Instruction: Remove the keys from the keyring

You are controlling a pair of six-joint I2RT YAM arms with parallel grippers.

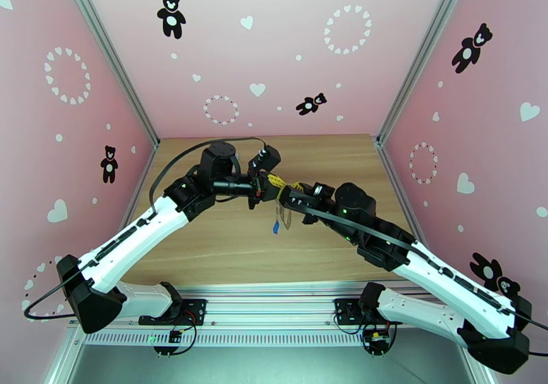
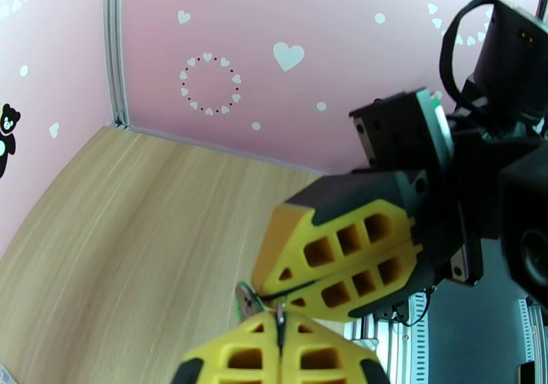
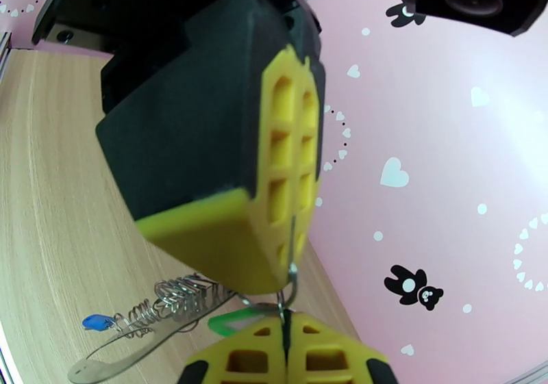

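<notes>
Both grippers meet in mid-air above the wooden table (image 1: 226, 241). My left gripper (image 1: 274, 181) (image 2: 281, 318) is shut on a thin wire of the keyring (image 1: 282, 213). My right gripper (image 1: 293, 190) (image 3: 283, 318) is shut on the same wire, tip to tip with the left. Below them hangs the keyring's loop (image 3: 130, 351) with its silvery chain links (image 3: 175, 296). A blue key (image 3: 99, 322) (image 1: 275, 228) dangles at the chain's far end. A green key (image 3: 229, 322) (image 2: 241, 303) sits close under the fingertips.
Pink walls with bear and heart stickers (image 1: 171, 14) close in the table on three sides. A black cable (image 1: 178, 159) loops from the left arm over the back left of the table. The metal rail (image 1: 274, 296) with the arm bases runs along the near edge.
</notes>
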